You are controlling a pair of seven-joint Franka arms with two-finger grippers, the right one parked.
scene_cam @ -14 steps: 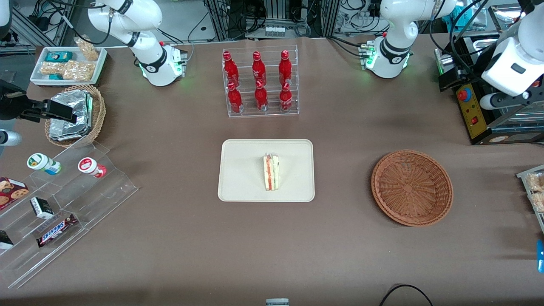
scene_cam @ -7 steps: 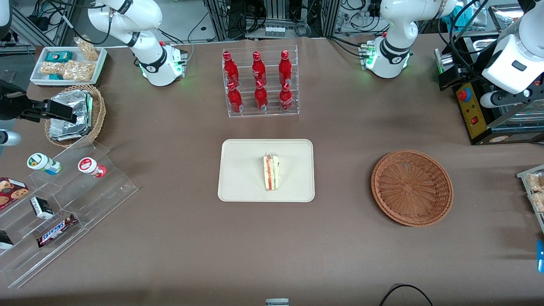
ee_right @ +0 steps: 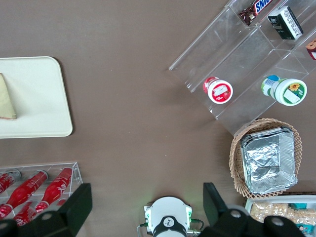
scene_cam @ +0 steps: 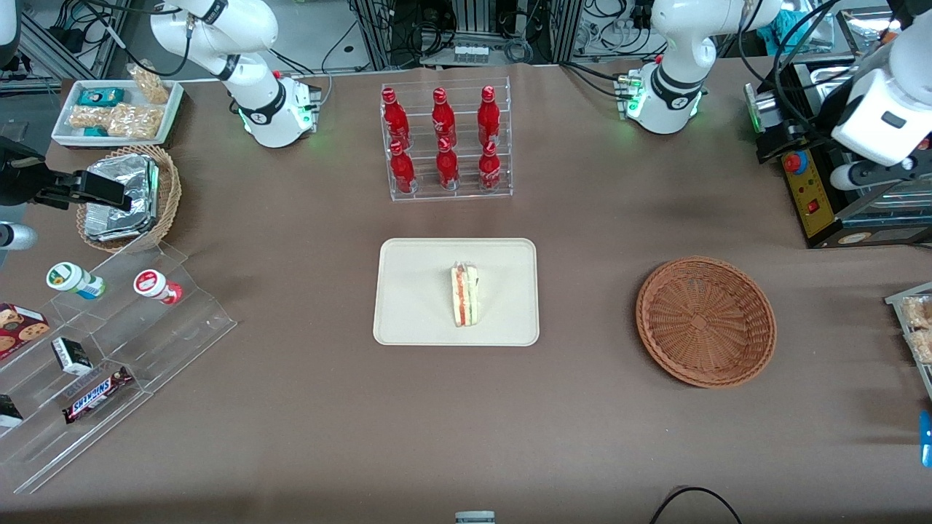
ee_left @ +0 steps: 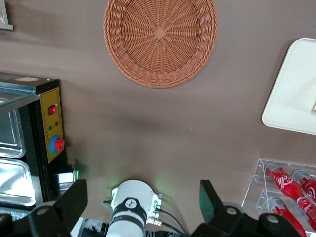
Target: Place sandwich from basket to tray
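The sandwich lay on the tray at frame centre; the basket sat right. The pincer hung spread and bare, high above the worktop, with a bottle rack above the tray.

You are looking at a robotics lab dressed up as a mock snack counter. Two white arm bases stand on a brown-covered table, and at the table's twelve o'clock edge you see cable bundles and metal framing. A control box carries a red stop button. The goods are props: a clear bottle rack at twelve o'clock from the tray, and a stepped acrylic stand of snacks. Your gripper hangs high over the table near that control box, fingers spread wide.
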